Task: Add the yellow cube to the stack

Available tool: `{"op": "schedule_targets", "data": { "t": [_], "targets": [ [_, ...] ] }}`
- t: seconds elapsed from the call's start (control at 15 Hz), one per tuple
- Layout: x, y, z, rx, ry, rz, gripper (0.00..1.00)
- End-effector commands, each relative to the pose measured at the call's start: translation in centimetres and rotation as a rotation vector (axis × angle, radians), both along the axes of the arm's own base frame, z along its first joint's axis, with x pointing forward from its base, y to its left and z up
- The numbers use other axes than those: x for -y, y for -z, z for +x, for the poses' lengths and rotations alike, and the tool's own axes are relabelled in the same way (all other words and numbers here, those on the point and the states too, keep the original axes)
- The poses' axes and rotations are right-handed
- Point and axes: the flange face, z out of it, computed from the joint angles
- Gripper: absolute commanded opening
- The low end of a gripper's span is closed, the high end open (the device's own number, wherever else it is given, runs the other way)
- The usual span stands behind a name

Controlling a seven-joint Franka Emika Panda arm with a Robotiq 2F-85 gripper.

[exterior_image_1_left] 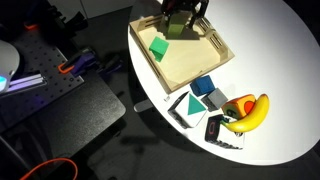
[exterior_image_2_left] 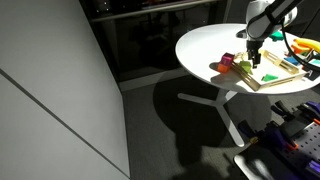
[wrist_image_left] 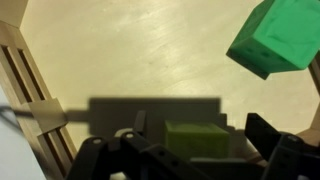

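The yellow cube (wrist_image_left: pixel 196 140), lime yellow-green, sits between my gripper's (wrist_image_left: pixel 192 122) two dark fingers in the wrist view. A gap shows on each side of it, so the gripper is open around it. It rests on the floor of the wooden tray (wrist_image_left: pixel 140 50). In an exterior view the gripper (exterior_image_1_left: pixel 181 20) hangs over the far end of the tray (exterior_image_1_left: pixel 215 48), with the cube (exterior_image_1_left: pixel 177 29) under it. A pink cube on an orange-red cube (exterior_image_1_left: pixel 241 106), the stack, stands just outside the tray, at the end away from the banana. The gripper also shows in an exterior view (exterior_image_2_left: pixel 254 45).
A darker green cube (exterior_image_1_left: pixel 158 48) lies in the tray and shows close by in the wrist view (wrist_image_left: pixel 280 38). Blue (exterior_image_1_left: pixel 204 86) and grey (exterior_image_1_left: pixel 213 99) blocks, a banana (exterior_image_1_left: pixel 252 112) and other small items sit on the white round table (exterior_image_1_left: pixel 280 60) outside the tray.
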Motion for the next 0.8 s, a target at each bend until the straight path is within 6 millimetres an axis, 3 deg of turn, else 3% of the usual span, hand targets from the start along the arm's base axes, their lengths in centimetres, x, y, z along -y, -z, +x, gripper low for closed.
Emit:
{"op": "schedule_targets", "data": {
  "t": [0.0, 0.27, 0.33, 0.4, 0.73],
  "targets": [
    [-0.3, 0.4, 1.4, 0.003, -0.029, -0.030, 1.00],
    [-1.1, 0.6, 2.3, 0.001, -0.050, -0.043, 1.00],
    [-1.3, 0.6, 2.5, 0.005, -0.048, -0.046, 0.75],
    [-1.5, 0.7, 2.6, 0.003, -0.048, -0.047, 0.74],
    [-1.5, 0.8, 3.0, -0.005, -0.033, -0.050, 0.34]
  ]
}}
